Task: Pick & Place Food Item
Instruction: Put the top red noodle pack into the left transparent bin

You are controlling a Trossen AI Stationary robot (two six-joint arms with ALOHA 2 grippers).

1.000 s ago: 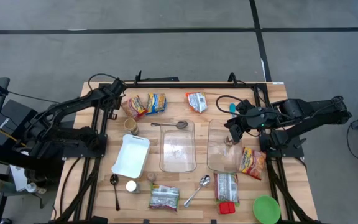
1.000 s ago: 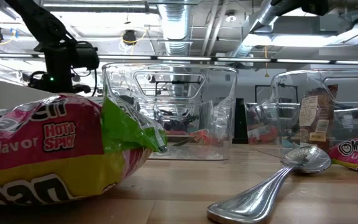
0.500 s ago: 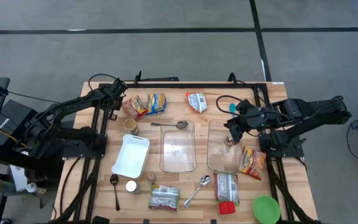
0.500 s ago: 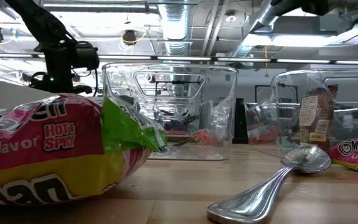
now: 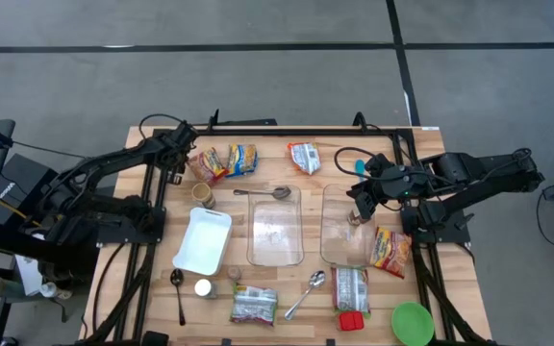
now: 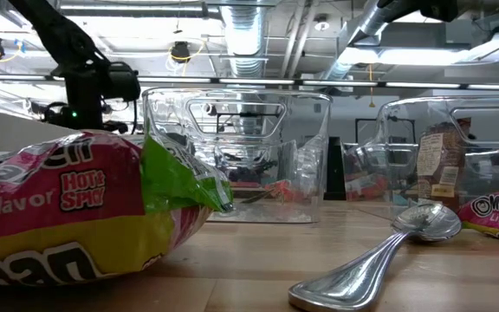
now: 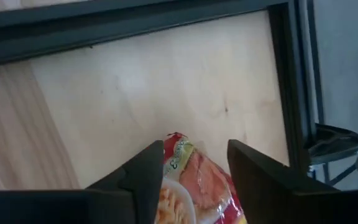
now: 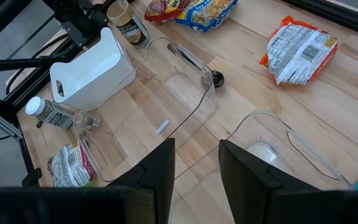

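High view: left gripper [image 5: 188,154] now slightly shifted at the far-left table corner, over the red noodle packet [image 5: 207,164]; right gripper [image 5: 356,195] unchanged above the right glass dish [image 5: 346,227]. Left wrist view: fingers [image 7: 143,171] parted, straddling the packet's tip. Right wrist view: fingers [image 8: 159,168] narrowly apart, empty.

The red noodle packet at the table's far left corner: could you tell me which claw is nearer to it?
Left. The left claw sits right over the red noodle packet, fingers apart on either side. The right claw is across the table, above the right-hand clear dish.
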